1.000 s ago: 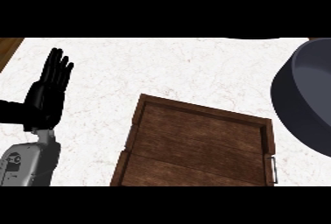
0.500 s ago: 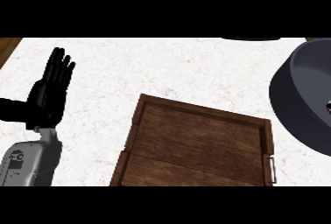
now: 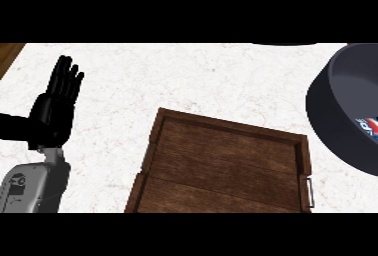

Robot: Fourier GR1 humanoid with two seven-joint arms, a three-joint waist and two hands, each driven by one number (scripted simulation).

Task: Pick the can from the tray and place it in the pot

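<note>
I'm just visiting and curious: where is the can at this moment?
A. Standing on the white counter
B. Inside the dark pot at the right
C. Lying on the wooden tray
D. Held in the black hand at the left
B. A bit of the can with red, white and blue print shows inside the dark pot at the right edge; the wooden tray holds nothing and the left hand is open.

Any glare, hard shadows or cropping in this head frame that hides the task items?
Head view: even light, no glare on the white counter; the tray shows only soft shading along its rim; the pot is cut by the right edge, with just a sliver of the can showing inside; the left hand rests open, unblurred.
</note>
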